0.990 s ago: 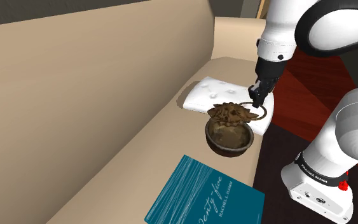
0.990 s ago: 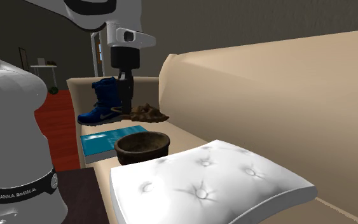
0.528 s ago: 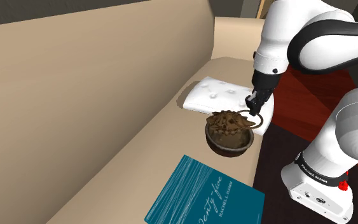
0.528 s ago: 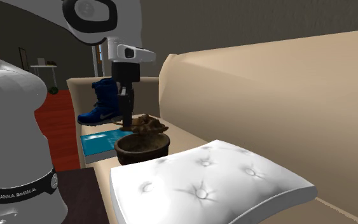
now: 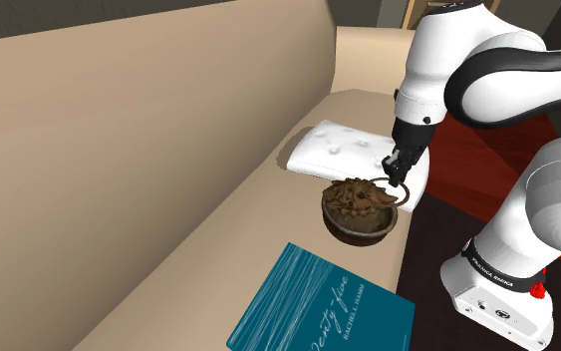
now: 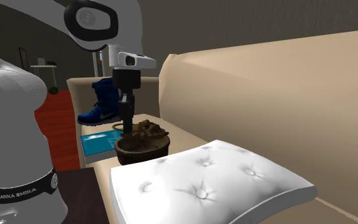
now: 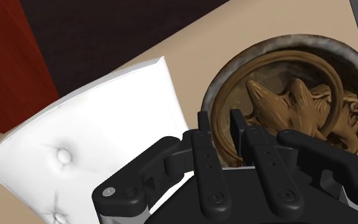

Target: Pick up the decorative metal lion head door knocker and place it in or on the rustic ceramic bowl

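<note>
Item under task: lion-head door knocker [image 5: 363, 193] [image 6: 147, 129] [image 7: 284, 103], brown-bronze, with a sculpted mane and a ring. Lying across the mouth of the bowl, mane standing above the rim in the second exterior view.
End effector: gripper [image 5: 400, 181] [image 6: 127, 130] [image 7: 220, 121] upright over the bowl's edge on the cushion side. Fingers drawn close and pinched on the knocker's ring, apart only by the ring's thickness.
Handling, judged: probably heavy for its bulk, rigid, hard and smooth. Head apt to swing if carried by the ring. Little risk to the knocker itself, some risk of chipping the bowl if dropped.
Hold point, judged: ring the one thin part suited to narrow fingers; mane too broad and uneven.
Container: bowl [image 5: 340, 227] [image 6: 139, 153] [image 7: 285, 43], round, dark brown with a mottled rim, on the beige sofa [image 5: 119, 150] seat. Contents: the knocker alone. Resting on the bottom or hanging just clear: not determinable.
Surroundings: white tufted cushion [image 5: 338, 150] [image 6: 209, 178] [image 7: 107, 140] just beside the bowl; teal book [image 5: 318, 309] [image 6: 101, 141] on the seat at the bowl's other side; blue boot [image 6: 104, 102] beyond the book.
Task status, judged: placement all but complete, release outstanding.
</note>
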You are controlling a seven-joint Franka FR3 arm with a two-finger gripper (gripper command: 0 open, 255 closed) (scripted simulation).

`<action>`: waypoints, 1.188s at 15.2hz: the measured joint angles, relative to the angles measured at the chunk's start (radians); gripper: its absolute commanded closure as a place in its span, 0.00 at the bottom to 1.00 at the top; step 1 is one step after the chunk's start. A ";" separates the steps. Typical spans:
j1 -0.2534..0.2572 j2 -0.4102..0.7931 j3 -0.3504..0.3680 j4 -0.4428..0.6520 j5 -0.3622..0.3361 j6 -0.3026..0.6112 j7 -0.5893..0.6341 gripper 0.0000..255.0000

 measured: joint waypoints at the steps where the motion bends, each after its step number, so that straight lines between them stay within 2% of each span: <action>1: 0.000 0.000 0.000 0.000 0.000 0.000 0.000 1.00; 2: 0.000 0.000 0.000 0.000 0.000 0.001 0.000 0.00; 8: 0.000 0.000 0.000 0.000 0.000 0.001 0.000 0.00; 13: -0.003 -0.021 -0.006 0.105 -0.005 -0.124 -0.001 0.00; 18: -0.002 -0.027 -0.005 0.116 -0.005 -0.142 0.000 0.00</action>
